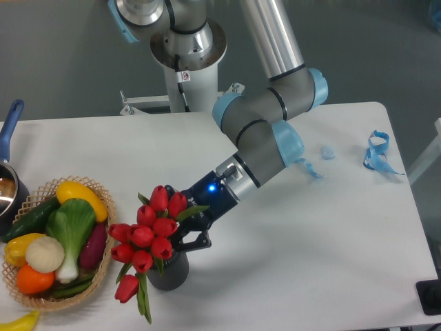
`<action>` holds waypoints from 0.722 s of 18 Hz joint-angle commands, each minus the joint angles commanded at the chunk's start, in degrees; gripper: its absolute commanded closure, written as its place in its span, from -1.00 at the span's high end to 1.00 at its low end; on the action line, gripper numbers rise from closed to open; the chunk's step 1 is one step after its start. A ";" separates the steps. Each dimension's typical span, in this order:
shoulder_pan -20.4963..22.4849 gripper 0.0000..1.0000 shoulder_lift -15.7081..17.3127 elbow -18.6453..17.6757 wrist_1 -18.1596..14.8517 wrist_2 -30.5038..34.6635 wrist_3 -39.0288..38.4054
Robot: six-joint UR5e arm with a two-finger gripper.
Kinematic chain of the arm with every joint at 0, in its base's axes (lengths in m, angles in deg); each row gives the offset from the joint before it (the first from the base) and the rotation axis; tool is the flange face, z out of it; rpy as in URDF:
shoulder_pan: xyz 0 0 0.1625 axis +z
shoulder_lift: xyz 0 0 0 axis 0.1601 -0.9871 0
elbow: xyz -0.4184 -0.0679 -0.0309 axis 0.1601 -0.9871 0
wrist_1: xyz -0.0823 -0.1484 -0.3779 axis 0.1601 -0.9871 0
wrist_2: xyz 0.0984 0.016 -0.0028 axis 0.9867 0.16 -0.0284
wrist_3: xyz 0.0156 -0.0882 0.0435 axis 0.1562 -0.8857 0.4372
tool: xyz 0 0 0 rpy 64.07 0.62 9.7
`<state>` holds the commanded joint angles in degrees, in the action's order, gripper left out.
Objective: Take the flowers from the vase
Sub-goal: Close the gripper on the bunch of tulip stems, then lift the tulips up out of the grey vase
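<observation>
White desk (310, 262) is filling most of the view, and nearest the camera the vase (171, 270) is standing upright close to the front edge, its dark ribbed side showing below the bunch. Rising out of it and spilling wider than its rim, the flowers (153, 231) are crowding together — red buds on top, one bud and a few narrow leaves drooping down the vase's left side. Just behind and to the right of the buds, the gripper (187, 233) is reaching in at stem level; its jaws are hidden among buds and leaves, so whether they are pinching the stems or standing spread I cannot tell. To the left, a wicker basket (103, 265) of vegetables is sitting near the vase but apart from it, with a blue-handled pot (9, 176) at the desk's edge beyond. Farther back, the arm is sloping up toward its base. The bunch looks light and springy, the buds soft and easily crushed — a hold low on the gathered stems, just above the rim, seems the safest.
</observation>
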<state>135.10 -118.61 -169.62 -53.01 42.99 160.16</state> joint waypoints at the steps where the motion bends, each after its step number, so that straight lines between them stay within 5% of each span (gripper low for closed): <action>1: 0.09 -0.29 0.53 0.00 0.00 0.00 0.00; 5: 0.35 -0.29 0.80 0.44 0.00 -1.05 -0.53; 13: 0.62 -0.29 0.71 8.08 0.00 -2.81 -12.03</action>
<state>135.72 -117.90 -161.54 -53.01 40.18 148.13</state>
